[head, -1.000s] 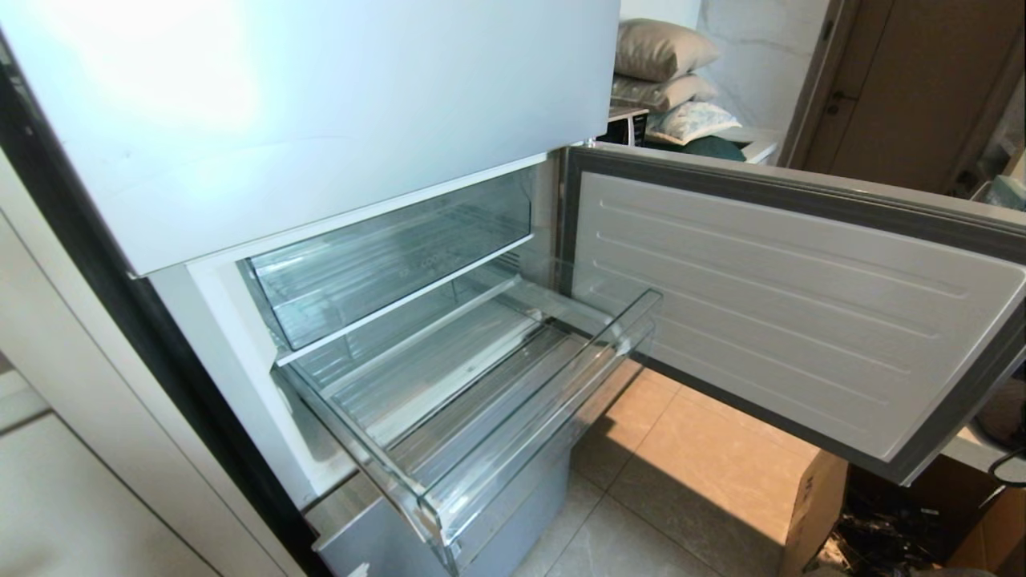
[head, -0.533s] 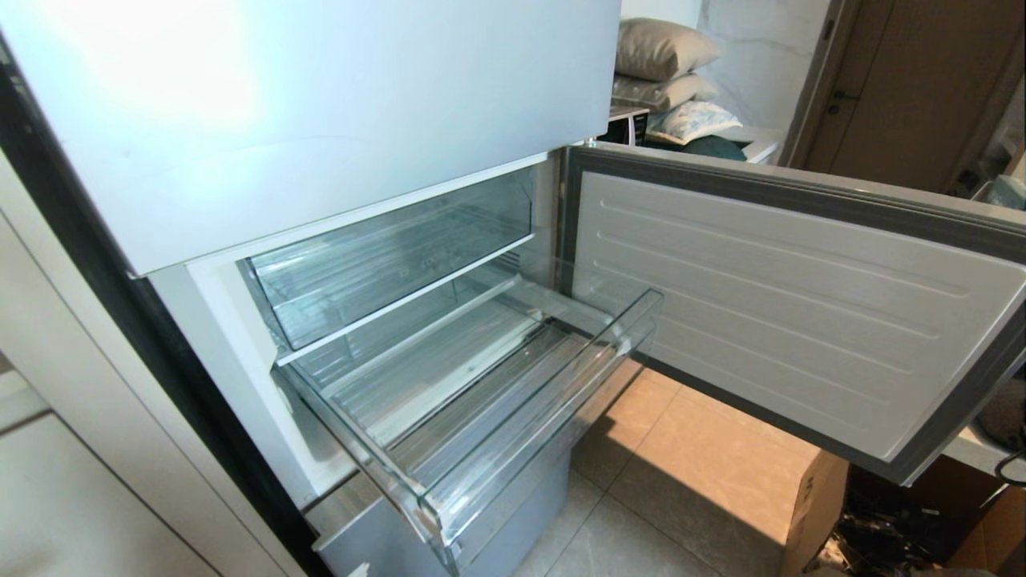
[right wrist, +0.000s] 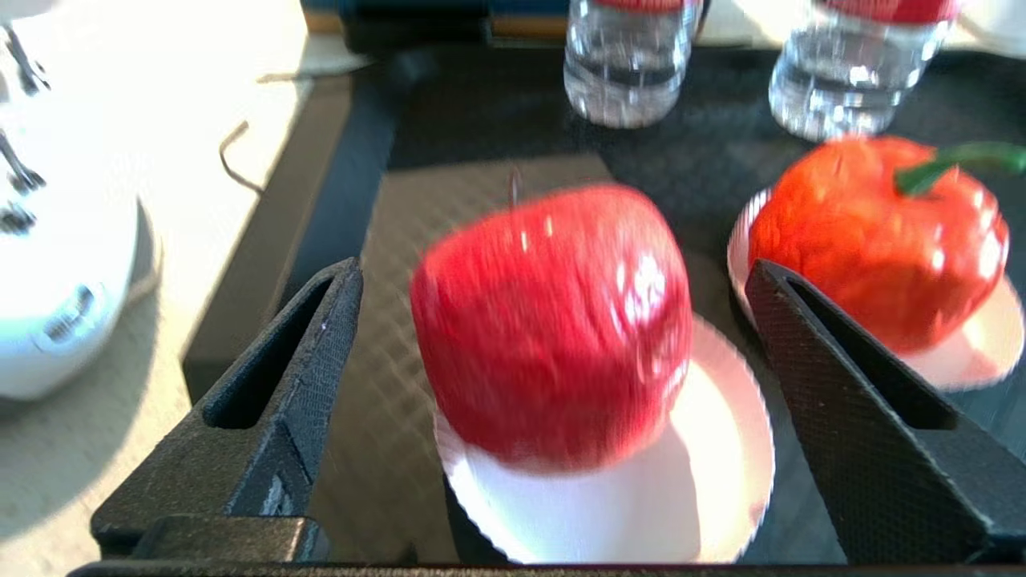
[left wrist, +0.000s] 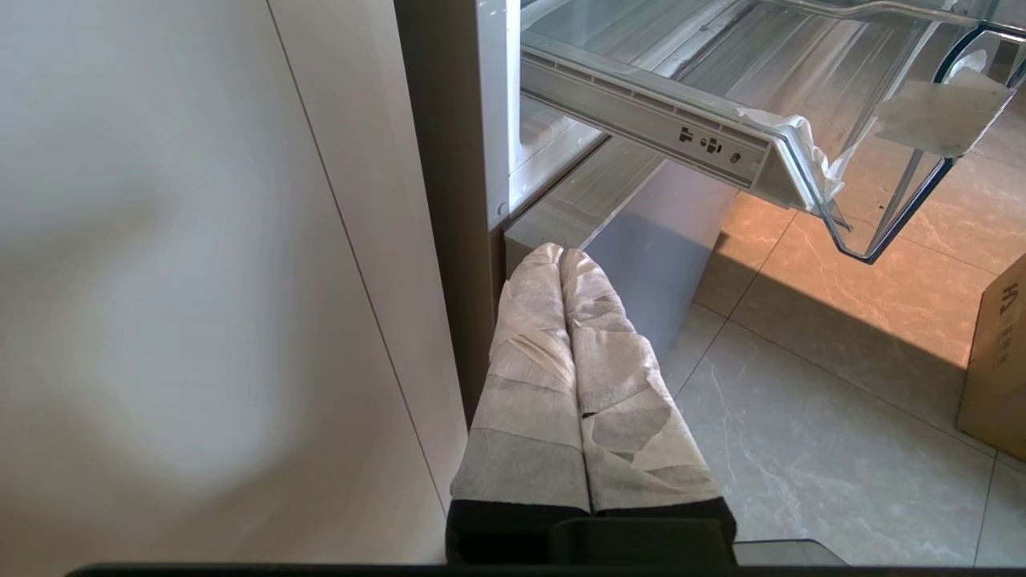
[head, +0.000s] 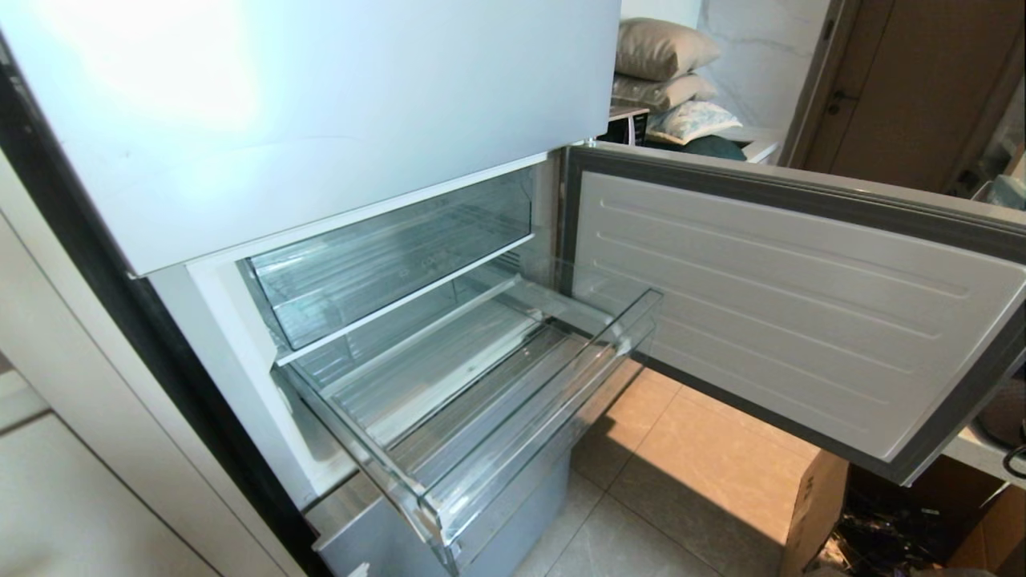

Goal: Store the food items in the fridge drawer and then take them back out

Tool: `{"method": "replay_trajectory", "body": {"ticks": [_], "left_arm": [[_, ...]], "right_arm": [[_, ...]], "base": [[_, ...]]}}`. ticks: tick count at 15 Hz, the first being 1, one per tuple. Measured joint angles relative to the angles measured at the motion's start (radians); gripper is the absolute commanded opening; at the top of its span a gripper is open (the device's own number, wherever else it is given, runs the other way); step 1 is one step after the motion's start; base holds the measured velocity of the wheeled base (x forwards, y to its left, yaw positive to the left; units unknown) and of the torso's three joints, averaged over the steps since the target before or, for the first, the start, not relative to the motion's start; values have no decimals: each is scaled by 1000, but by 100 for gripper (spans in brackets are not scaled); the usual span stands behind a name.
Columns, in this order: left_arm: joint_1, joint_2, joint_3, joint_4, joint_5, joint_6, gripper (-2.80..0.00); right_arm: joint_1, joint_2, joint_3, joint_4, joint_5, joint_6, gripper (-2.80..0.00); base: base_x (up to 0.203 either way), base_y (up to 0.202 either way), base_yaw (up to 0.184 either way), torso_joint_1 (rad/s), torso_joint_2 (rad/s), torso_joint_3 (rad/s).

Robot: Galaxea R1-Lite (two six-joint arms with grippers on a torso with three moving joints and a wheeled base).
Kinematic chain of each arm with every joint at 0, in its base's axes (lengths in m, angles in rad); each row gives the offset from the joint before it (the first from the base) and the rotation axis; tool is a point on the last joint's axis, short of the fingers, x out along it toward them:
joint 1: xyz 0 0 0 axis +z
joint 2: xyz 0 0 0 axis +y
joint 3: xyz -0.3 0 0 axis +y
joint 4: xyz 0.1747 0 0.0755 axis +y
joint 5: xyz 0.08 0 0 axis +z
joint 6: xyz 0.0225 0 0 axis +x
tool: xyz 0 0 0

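In the right wrist view the shiny red apple (right wrist: 553, 320) sits on a white paper plate (right wrist: 705, 481). My right gripper (right wrist: 553, 268) is open, its black fingers (right wrist: 296, 377) standing on either side of the apple with a gap on each side. The orange-red fruit (right wrist: 874, 232) with a green stem rests on a second plate beside it. The fridge drawer (head: 545, 417) is pulled out and holds nothing; its clear front wall (left wrist: 906, 184) also shows in the left wrist view. My left gripper (left wrist: 559, 255) hangs shut by the fridge's base.
Two clear water bottles (right wrist: 629, 64) stand behind the fruit on a dark mat (right wrist: 481, 128). A white appliance (right wrist: 56, 264) lies beside the mat. The lower fridge door (head: 801, 312) stands open to the right, above a cardboard box (head: 813, 505) on the tiled floor.
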Motion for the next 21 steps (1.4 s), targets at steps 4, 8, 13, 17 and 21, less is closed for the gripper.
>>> {"method": "replay_trajectory", "body": {"ticks": [4,8,13,17,21], "left_arm": [[0,0,0,0,0,0,-280],[0,0,0,0,0,0,-280],[0,0,0,0,0,0,-280],[0,0,0,0,0,0,-280],[0,0,0,0,0,0,-280]], "right_arm": [[8,-4,-50,4,4,0,0],[20,-4,-90,9,92,-2,0],[46,-3,-115,56,106,-4,0],[51,-8,-114,99,141,-3,0],[51,-29,-93,121,159,-2,0]], "base": [[0,0,0,0,0,0],[0,0,0,0,0,0],[0,0,0,0,0,0],[0,0,0,0,0,0],[0,0,0,0,0,0]]}}
